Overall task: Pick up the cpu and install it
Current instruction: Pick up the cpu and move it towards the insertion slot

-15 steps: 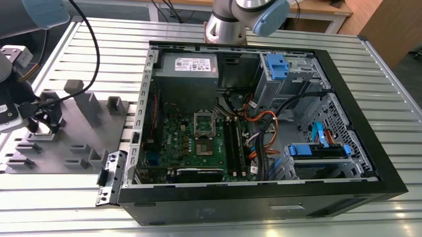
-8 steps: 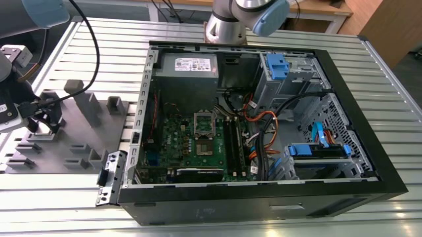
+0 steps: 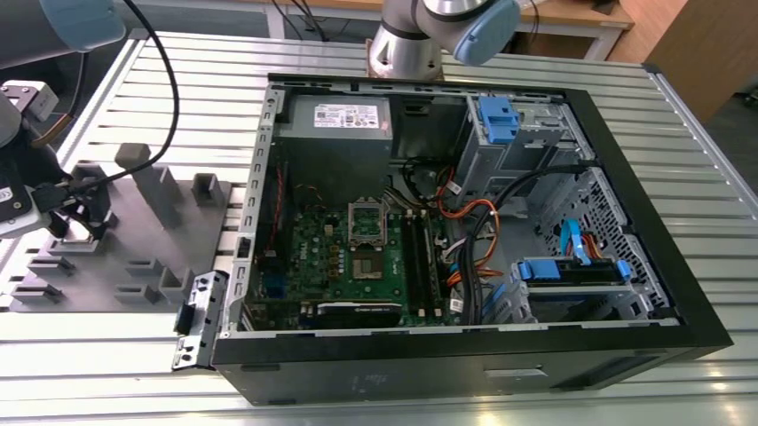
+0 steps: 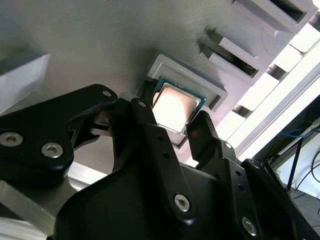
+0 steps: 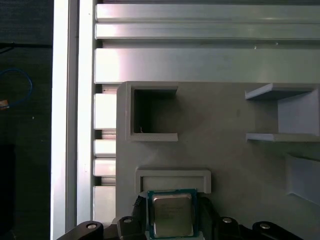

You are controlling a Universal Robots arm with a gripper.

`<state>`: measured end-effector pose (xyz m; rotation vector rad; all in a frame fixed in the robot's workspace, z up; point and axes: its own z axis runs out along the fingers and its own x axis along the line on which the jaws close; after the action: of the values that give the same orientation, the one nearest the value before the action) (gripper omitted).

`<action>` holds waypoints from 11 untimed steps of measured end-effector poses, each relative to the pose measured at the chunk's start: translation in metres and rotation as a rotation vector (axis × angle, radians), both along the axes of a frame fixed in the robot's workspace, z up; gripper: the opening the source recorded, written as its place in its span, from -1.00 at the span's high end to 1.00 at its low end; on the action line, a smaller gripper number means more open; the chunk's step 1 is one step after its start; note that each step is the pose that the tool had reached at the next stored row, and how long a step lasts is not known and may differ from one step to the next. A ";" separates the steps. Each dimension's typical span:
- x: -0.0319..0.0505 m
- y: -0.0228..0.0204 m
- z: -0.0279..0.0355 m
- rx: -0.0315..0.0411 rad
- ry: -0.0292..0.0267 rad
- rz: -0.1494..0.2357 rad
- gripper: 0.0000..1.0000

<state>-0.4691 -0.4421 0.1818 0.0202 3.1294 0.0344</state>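
Claw stands over the grey holder plate at the exterior view's left. It is well apart from the open computer case and the green board inside it.

In both wrist views the cpu sits between the black fingers. They press on two opposite edges, so the claw is pinching the cpu.

The silver top faces the cameras. The cpu is over the shallow grey pocket on the plate; contact with the plate cannot be told.
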 end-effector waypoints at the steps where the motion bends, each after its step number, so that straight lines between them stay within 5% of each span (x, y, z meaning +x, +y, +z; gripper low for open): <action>1: 0.0000 0.0000 0.0000 0.0001 0.0006 0.000 -0.08; 11: 0.0015 -0.0001 -0.0001 0.0000 0.0035 0.000 -0.08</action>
<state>-0.4676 -0.4422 0.1817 0.0202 3.1329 0.0344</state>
